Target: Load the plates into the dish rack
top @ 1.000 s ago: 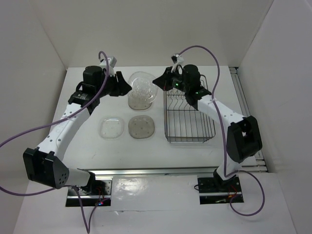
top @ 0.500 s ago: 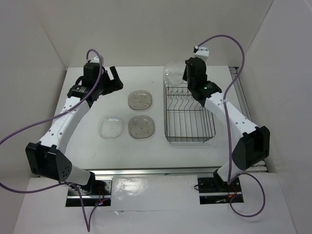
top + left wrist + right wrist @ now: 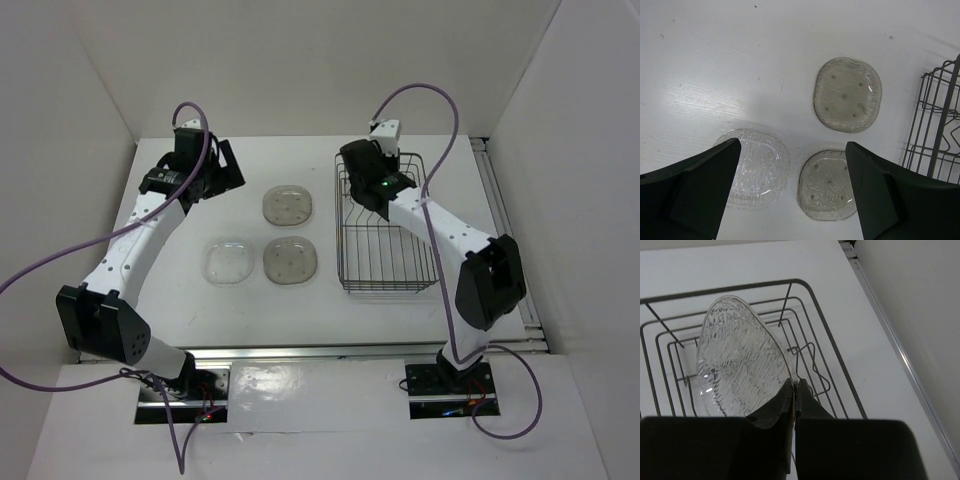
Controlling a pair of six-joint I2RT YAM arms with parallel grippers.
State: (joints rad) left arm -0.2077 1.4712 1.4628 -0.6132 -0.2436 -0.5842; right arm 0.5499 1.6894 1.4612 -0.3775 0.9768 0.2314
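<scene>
Handling: thin translucent plastic, likely light, stiff, slick; take by rim. Right claw [image 3: 795, 390] pinches clear plate [image 3: 740, 360] at edge, held tilted upright over far end of dish rack [image 3: 805, 282], toward right edge of table [image 3: 715, 60]. Left claw [image 3: 792, 146] spread wide above second clear plate [image 3: 757, 167], far smoky plate [image 3: 847, 94], near smoky plate [image 3: 827, 184], all flat mid-table.

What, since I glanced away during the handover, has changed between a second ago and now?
The left gripper let go of the clear rounded-square plastic plate, opened and drew back left. The right gripper, shut on that plate's edge, carried it right, over the far end of the dark wire dish rack. The second clear plate, the far smoky grey-brown plate, the near smoky plate and the rack stayed put.
</scene>
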